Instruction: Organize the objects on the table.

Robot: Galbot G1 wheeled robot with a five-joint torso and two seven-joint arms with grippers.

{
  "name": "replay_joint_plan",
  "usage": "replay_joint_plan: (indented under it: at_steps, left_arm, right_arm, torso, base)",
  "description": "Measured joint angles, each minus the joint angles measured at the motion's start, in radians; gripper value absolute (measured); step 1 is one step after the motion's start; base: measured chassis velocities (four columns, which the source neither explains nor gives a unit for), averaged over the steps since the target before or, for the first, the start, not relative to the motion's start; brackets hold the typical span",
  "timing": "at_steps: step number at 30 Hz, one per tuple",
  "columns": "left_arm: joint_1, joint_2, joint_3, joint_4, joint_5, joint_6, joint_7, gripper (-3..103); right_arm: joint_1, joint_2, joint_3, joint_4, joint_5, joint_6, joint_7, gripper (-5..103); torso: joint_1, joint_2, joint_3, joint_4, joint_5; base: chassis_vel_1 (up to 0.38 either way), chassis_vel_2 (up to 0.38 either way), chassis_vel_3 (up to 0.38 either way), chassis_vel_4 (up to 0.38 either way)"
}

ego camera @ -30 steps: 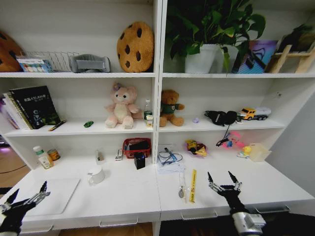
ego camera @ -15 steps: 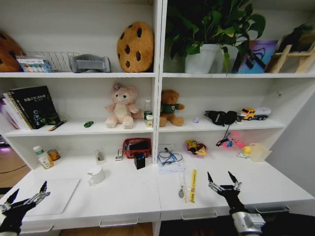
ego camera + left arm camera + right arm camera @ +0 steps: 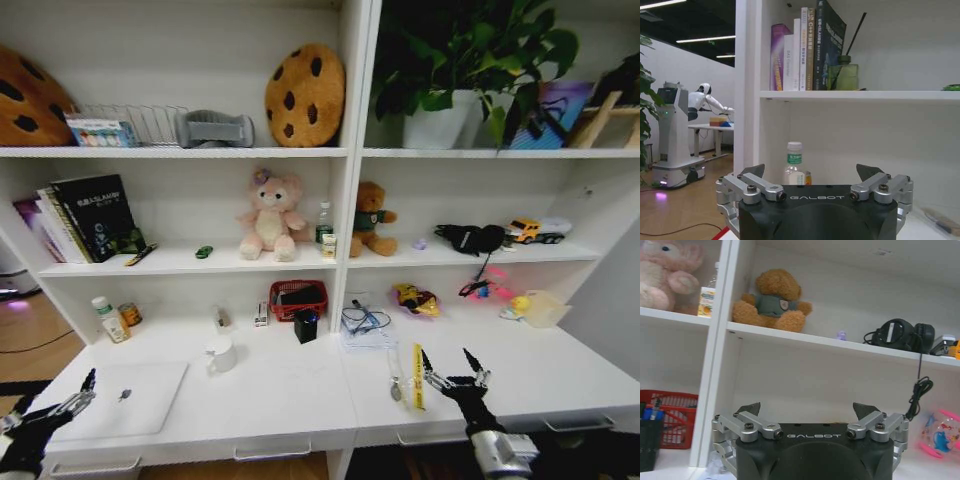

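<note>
Long white desk (image 3: pixel 290 400) with bar-handled front drawers, joined to tall white shelving, taken here as the landmark. Thin silver laptop with dark logo (image 3: pixel 125 398) lying flat on the desk's left end, lid closed. Left gripper (image 3: pixel 55 400) hanging just off the desk's left front corner, fingers spread wide and holding nothing, fingertips just beside the laptop's left edge but apart from it. Same spread fingers seen in the left wrist view (image 3: pixel 810 176), facing the shelving's side panel, a small white-capped bottle (image 3: pixel 794 167) standing between them farther back on the desk.

Right gripper (image 3: pixel 453 372) poised over the desk's right front edge, fingers likewise released and empty. Narrow yellow strip (image 3: pixel 417 364) lying on the desk just left of those fingers, not touching them, with a small silver item (image 3: pixel 394 376) beside it. In the right wrist view, right gripper (image 3: pixel 808 415) open toward the shelving.

White mug (image 3: pixel 221 353) standing on the desk right of the laptop, well apart from both grippers. Red mesh basket (image 3: pixel 297 297) at the back of the desk near its middle. Tiny green toy car (image 3: pixel 204 252) up on the shelf above the desk, near a dark pen (image 3: pixel 140 254) lying beside upright books, both well above either set of fingers.
</note>
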Motion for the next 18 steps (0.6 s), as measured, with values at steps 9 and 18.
replay_joint_plan:
  at_steps: [9, 18]
  left_arm:
    - [0.000, 0.000, 0.000, 0.000, 0.000, 0.000, 0.000, 100]
    - [0.000, 0.000, 0.000, 0.000, 0.000, 0.000, 0.000, 100]
  right_arm:
    - [0.000, 0.000, 0.000, 0.000, 0.000, 0.000, 0.000, 100]
    - [0.000, 0.000, 0.000, 0.000, 0.000, 0.000, 0.000, 100]
  torso:
    - [0.000, 0.000, 0.000, -0.0005, 0.0010]
    - [0.000, 0.000, 0.000, 0.0001, 0.0000]
  base:
    - [0.304, 0.298, -0.313, -0.306]
    - [0.359, 0.345, -0.374, -0.358]
